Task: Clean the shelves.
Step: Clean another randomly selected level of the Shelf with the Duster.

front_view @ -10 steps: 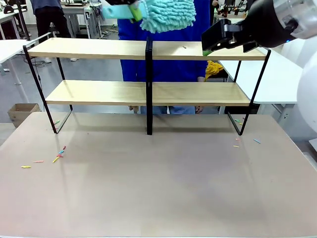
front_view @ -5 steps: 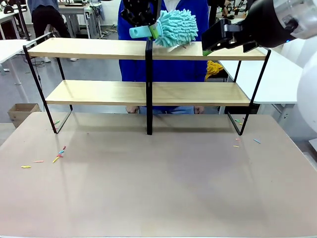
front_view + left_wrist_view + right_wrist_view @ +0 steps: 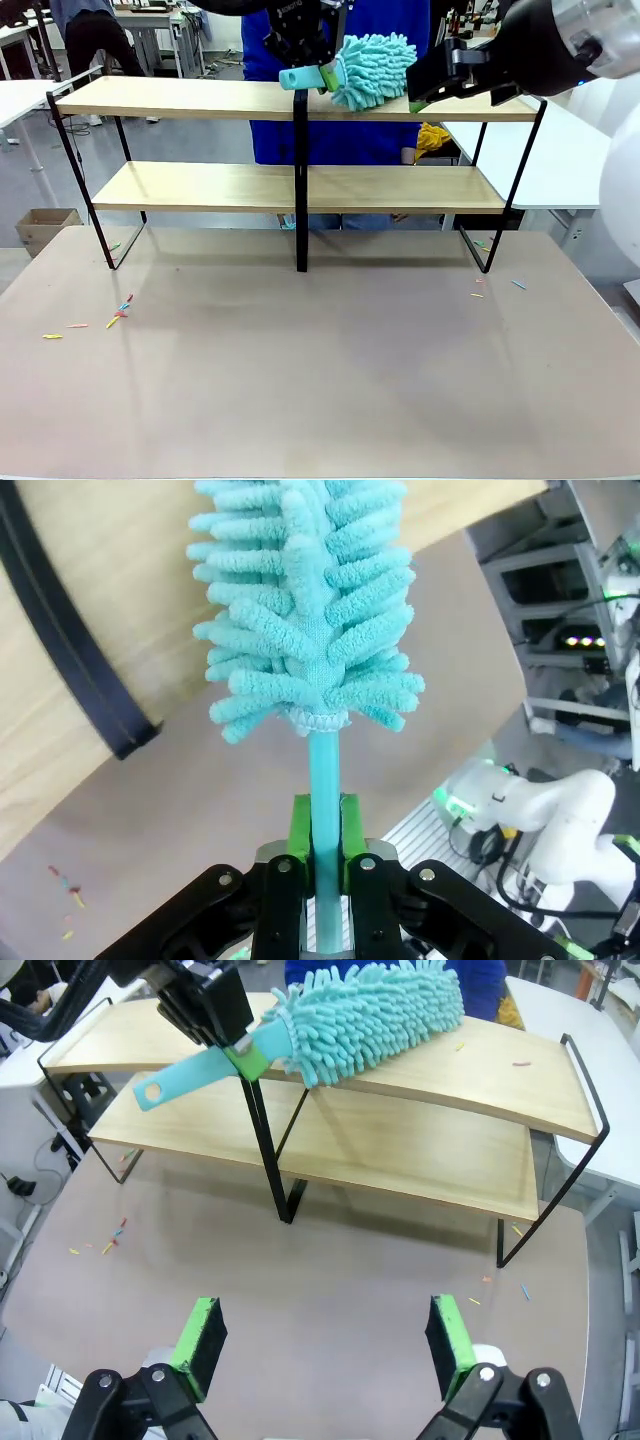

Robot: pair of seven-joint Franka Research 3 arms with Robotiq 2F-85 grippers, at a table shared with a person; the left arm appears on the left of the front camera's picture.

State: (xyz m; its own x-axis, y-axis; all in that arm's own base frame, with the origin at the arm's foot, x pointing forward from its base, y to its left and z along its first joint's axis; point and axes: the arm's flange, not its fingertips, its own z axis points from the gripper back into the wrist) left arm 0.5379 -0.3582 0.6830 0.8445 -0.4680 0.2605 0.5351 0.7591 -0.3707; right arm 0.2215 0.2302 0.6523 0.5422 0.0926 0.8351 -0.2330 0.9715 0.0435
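Left gripper (image 3: pixel 320 830): jaws clamped on the flat handle of the turquoise fluffy microfibre duster (image 3: pixel 372 70), pads pinching it just below the head. Right gripper (image 3: pixel 325 1345): jaws wide apart, nothing between the pads. It hangs in front of the right part of the top board.

The wide two-tier shelves of light wood in a thin black frame (image 3: pixel 180 98) stand along the far edge of the beige-brown tabletop (image 3: pixel 320 380), the lower board bare of objects. The duster head lies on the top board just right of the central post and looks to be in contact. Its handle sticks out past the front edge, left of the post.

Step, as I read it: dusting the top board, right half, near the start of the stroke.

A few small coloured bits (image 3: pixel 520 1062) sit near that board's right end, and more scraps (image 3: pixel 118 315) lie on the tabletop by its left edge.

Next move calls for:
- dragging the head along the board toward the right end with light downward pressure
- keeping clear of the right arm parked there
- lifting over the post for the left half; the lower board looks undone
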